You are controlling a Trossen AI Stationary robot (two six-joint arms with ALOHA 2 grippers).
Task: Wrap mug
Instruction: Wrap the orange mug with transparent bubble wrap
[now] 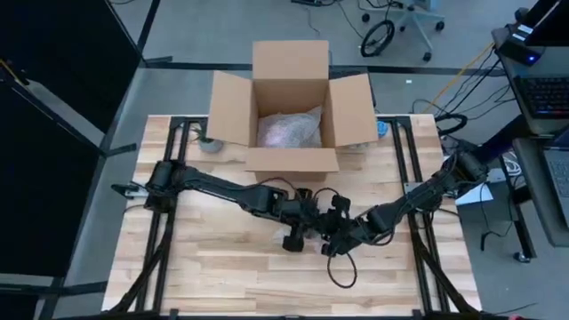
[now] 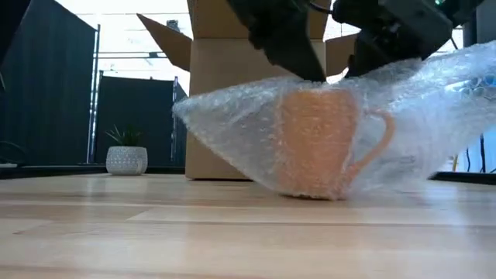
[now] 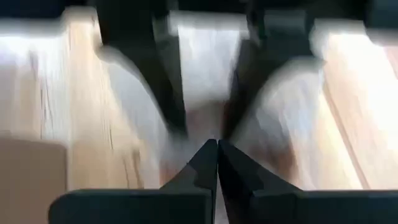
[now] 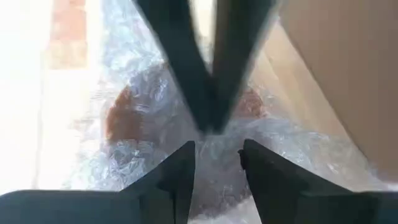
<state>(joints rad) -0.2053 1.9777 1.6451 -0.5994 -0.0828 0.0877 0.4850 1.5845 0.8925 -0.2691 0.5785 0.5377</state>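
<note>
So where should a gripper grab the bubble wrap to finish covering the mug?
Probably the loose flap of the bubble wrap sticking out on the side away from the mug handle, approached from above: it lifts clear of the table, unlike the part tucked around the upright mug.

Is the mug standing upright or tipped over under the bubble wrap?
Upright. In the low view the mug sits with its base flat on the table, handle out to the side, and the bubble wrap draped over it.
</note>
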